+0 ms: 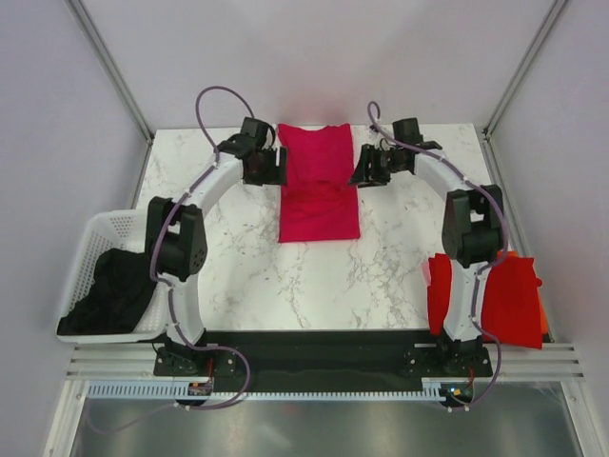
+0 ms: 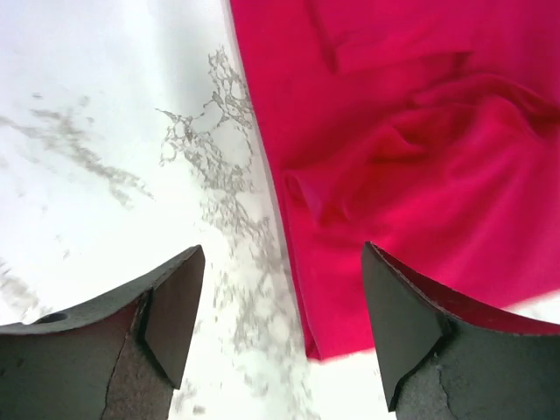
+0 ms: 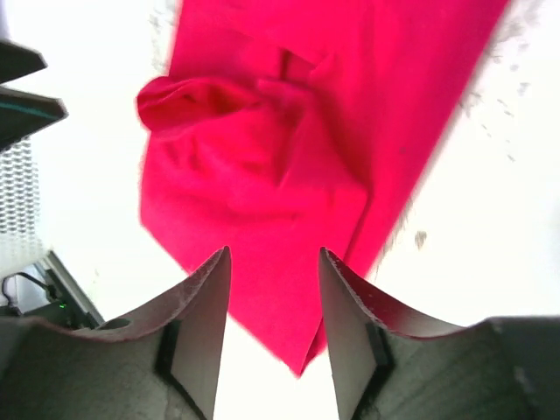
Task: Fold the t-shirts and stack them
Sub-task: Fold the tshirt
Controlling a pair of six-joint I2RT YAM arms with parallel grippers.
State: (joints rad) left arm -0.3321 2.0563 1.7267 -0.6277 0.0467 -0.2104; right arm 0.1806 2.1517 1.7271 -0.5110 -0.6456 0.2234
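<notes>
You see the crimson-pink t-shirt [image 1: 319, 186] lying folded at 12 o'clock on the table [image 1: 238, 276]. Your left gripper [image 1: 269, 164] stands at its 9 o'clock, the right gripper [image 1: 366, 169] at its 3 o'clock; both have jaws apart and hold nothing.

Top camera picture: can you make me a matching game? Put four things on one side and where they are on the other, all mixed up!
Things:
1. pink t-shirt
2. red t-shirts
3. white basket
4. black cloth

Places:
A. inside the basket
B. at the left edge of the table
C. spread out at the far middle of the table
D. at the near right corner, beside the right arm's base

Right pairs: 1-C, 2-D, 3-B, 4-A.
</notes>
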